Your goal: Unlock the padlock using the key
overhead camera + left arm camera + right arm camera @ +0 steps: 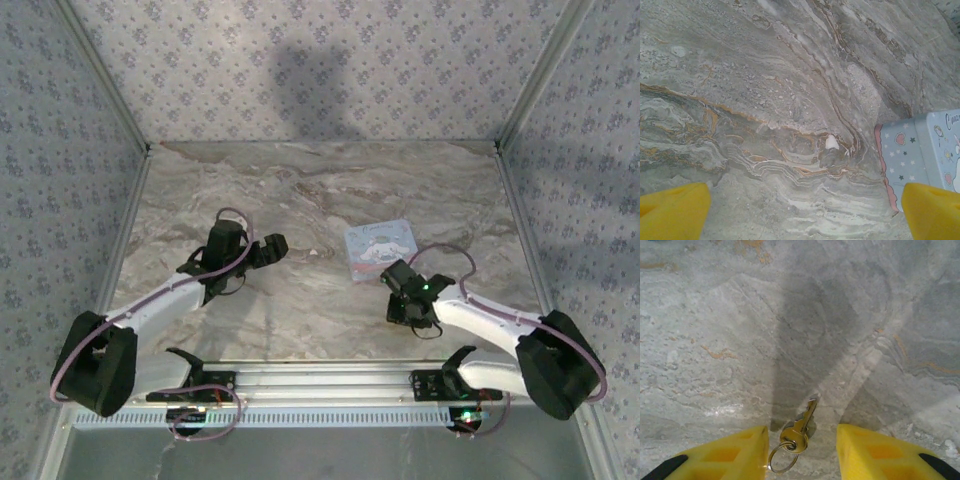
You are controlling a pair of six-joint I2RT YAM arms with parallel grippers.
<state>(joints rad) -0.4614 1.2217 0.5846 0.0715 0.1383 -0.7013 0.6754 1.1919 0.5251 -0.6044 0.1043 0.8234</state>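
Note:
A brass key [801,426] on a silver split ring [781,458] lies on the marble table top [715,330]. Its blade points away from the wrist. My right gripper [801,434] is open, with one yellow finger [730,452] on each side of the key and neither touching it. From above, the right gripper [395,280] sits just in front of the pastel cartoon box [380,250]. My left gripper [805,215] is open over bare marble with nothing between its fingers [675,210], and from above the left gripper [270,247] is left of the box. The padlock is out of view.
The pastel blue-pink box [925,150] lies flat at the right edge of the left wrist view, close to the left gripper's right finger. Patterned walls [320,70] enclose the table on three sides. An aluminium rail [320,385] runs along the near edge.

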